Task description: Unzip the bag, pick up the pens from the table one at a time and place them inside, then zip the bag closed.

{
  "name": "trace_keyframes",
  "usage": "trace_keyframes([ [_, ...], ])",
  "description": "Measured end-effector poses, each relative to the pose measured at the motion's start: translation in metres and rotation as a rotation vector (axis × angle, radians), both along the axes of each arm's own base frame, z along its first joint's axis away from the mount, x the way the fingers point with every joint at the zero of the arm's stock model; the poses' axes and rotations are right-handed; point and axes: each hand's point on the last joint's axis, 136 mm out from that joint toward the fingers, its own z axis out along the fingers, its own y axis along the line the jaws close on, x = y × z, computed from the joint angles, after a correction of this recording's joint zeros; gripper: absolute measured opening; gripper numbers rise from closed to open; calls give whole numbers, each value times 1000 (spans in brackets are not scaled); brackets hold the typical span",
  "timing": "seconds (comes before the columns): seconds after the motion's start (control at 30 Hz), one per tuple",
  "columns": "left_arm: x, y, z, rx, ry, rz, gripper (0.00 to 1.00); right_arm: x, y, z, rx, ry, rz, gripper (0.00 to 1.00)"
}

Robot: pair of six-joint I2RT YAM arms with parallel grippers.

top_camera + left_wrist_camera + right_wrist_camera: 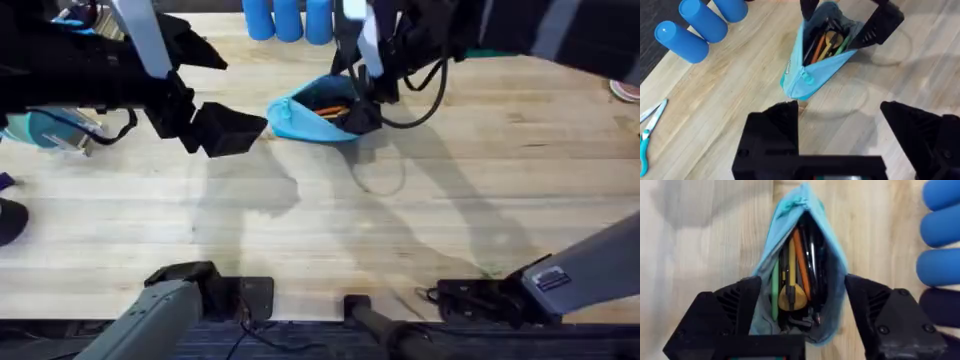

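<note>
The light-blue bag lies on the table at the back centre with its zipper open. Several pens lie inside it, among them orange, green, yellow and black ones. My right gripper is open and straddles the bag's right end, one finger along each side. My left gripper is open just left of the bag's pointed zipper end, without touching it. It hovers at the bag's left in the overhead view.
Three blue cylinders stand behind the bag at the table's back edge. Teal-handled scissors lie far to the left. Bare wood spreads across the table's middle and front.
</note>
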Motion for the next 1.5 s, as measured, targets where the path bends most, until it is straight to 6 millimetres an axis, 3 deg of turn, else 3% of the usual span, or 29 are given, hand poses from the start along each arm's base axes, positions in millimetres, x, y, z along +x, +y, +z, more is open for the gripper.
trace_keyframes([
  [0.3, 0, 0, 0, 0, 0, 0, 993, -3, -5, 53, 83, 17, -170, 997],
  [0.43, 0, 0, 0, 0, 0, 0, 993, 3, -17, 67, 79, 31, -325, 997],
  [0.87, 0, 0, 0, 0, 0, 0, 993, -3, -27, 106, 206, 141, -573, 997],
  [1.3, -1, 0, -1, -1, 6, 0, 993, -6, -28, 112, 243, 188, -632, 998],
  [1.5, -15, -2, -9, 11, 55, -36, 993, -6, -28, 112, 243, 195, -637, 997],
])
